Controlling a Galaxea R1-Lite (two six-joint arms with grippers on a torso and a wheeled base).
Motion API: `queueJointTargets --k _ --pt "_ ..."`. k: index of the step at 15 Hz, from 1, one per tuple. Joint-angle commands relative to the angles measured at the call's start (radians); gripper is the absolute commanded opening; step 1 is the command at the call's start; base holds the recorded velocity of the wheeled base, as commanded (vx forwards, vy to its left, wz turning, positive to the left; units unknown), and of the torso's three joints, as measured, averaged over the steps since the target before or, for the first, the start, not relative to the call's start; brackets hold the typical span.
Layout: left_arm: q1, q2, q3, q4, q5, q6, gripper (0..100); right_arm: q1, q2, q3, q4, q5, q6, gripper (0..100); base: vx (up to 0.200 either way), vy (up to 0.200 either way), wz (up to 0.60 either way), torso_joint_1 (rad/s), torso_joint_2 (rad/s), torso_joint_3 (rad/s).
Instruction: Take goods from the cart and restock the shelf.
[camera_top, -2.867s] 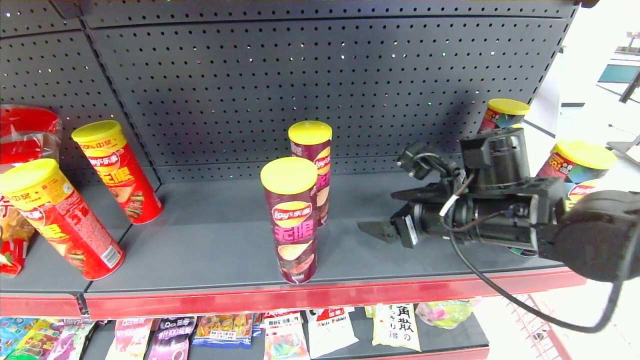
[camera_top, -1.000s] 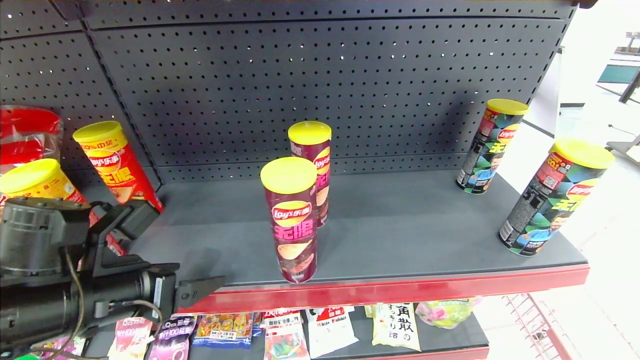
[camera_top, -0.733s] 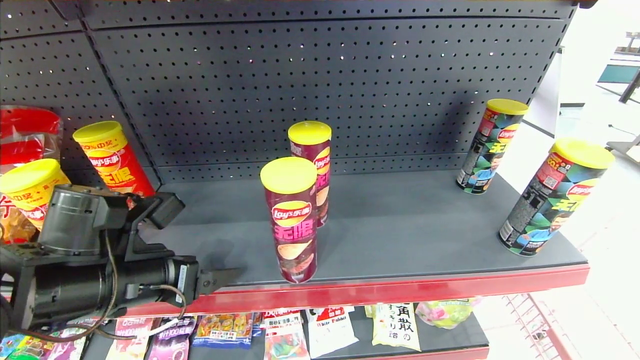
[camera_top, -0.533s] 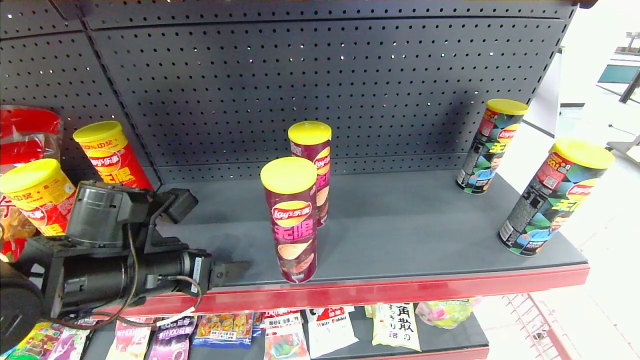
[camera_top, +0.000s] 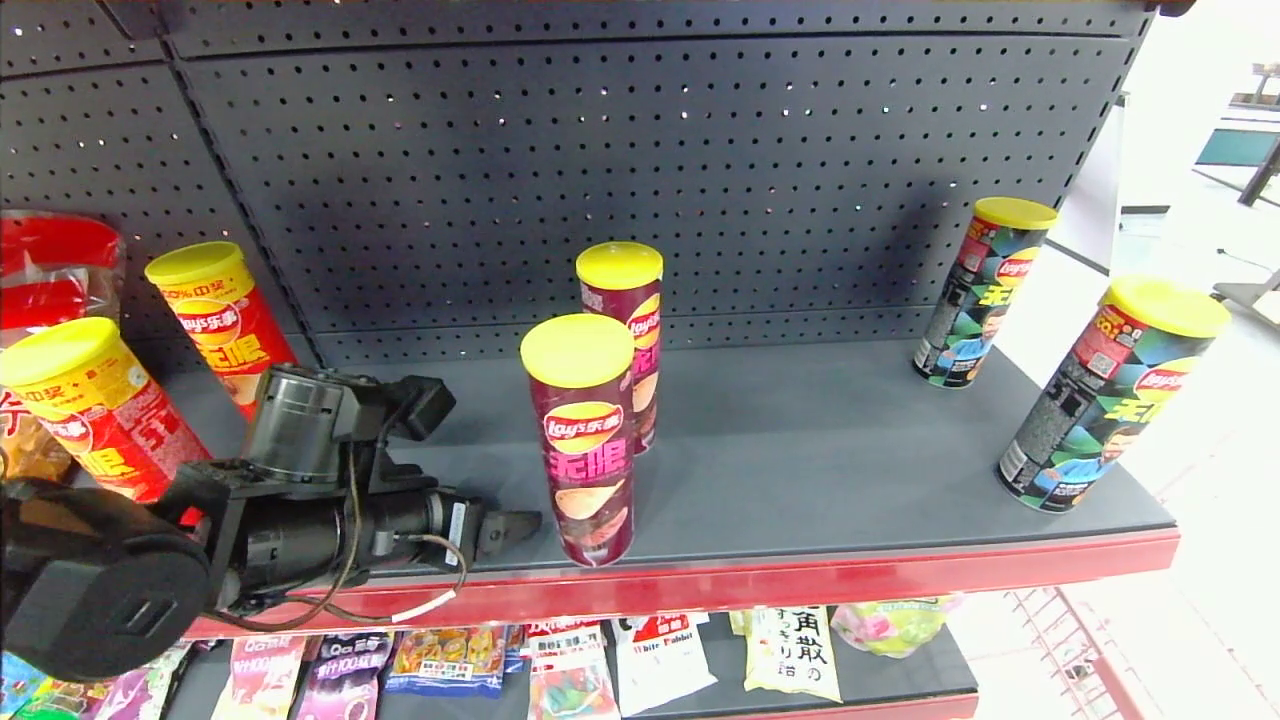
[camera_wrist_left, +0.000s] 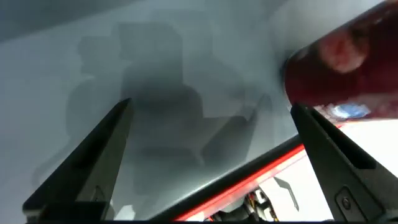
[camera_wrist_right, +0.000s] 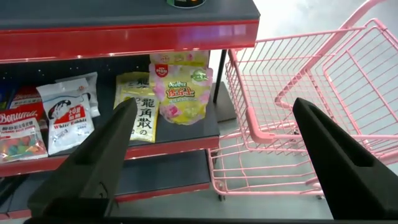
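Two maroon chip cans with yellow lids stand mid-shelf, one at the front (camera_top: 583, 440) and one behind it (camera_top: 622, 320). My left gripper (camera_top: 505, 527) hovers low over the shelf's front edge, just left of the front can's base. Its fingers (camera_wrist_left: 99, 155) are open and empty. The base of the front maroon can (camera_wrist_left: 348, 68) shows beside one finger, apart from it. My right gripper (camera_wrist_right: 214, 143) is open and empty in front of the shelf. It faces the pink wire cart (camera_wrist_right: 311, 118), and no goods are visible in the part of the basket that shows.
Two red cans (camera_top: 225, 330) (camera_top: 100, 420) stand at the shelf's left, and two dark patterned cans (camera_top: 985, 290) (camera_top: 1115, 390) at its right. The grey shelf (camera_top: 800, 460) has bare room between the groups. Snack bags (camera_wrist_right: 177, 93) lie on the lower shelf.
My left arm has come down and moved right over the shelf's front edge, toward the front maroon can. The right arm, over the shelf 2.9 s ago, has left the head view.
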Motion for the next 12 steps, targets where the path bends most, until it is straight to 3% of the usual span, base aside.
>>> queueJointTargets --k 1,12 --pt "-0.009 0.046 -0.034 0.001 0.003 0.001 100 0.000 0.006 0.001 0.000 -0.002 0.000 100 0.000 0.000 0.00 0.000 0.00 0.000" --pt "-0.017 0.080 -0.069 -0.001 0.006 0.001 100 0.000 0.006 0.001 -0.001 -0.002 0.000 100 0.000 0.000 0.00 0.000 0.00 0.000"
